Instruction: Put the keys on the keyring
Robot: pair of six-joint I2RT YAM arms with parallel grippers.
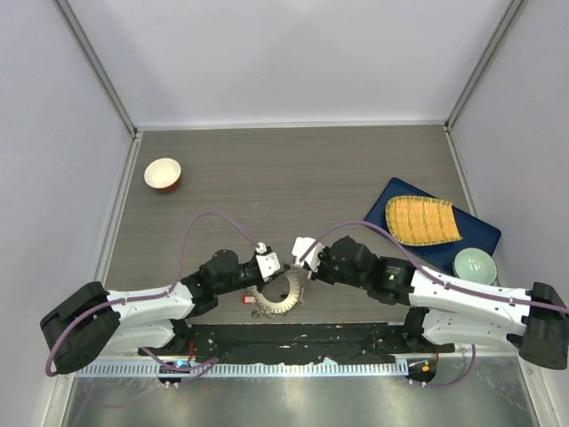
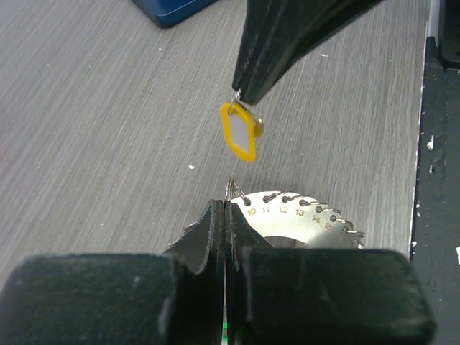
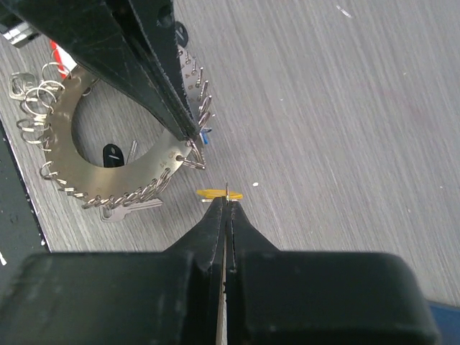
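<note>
The keyring is a flat grey toothed disc with numbered holes and small wire loops, held up off the table near the table's front edge. My left gripper is shut on one wire loop at the keyring's rim. My right gripper is shut on the ring of the yellow-tagged key and holds it well above the table, close beside that loop. The yellow tag hangs from the right fingers. A silver key, a red tag and a blue tag hang on the keyring.
A red-and-white bowl stands at the back left. A blue tray at the right holds a yellow slatted mat, with a pale green bowl at its near corner. A black strip runs along the front edge.
</note>
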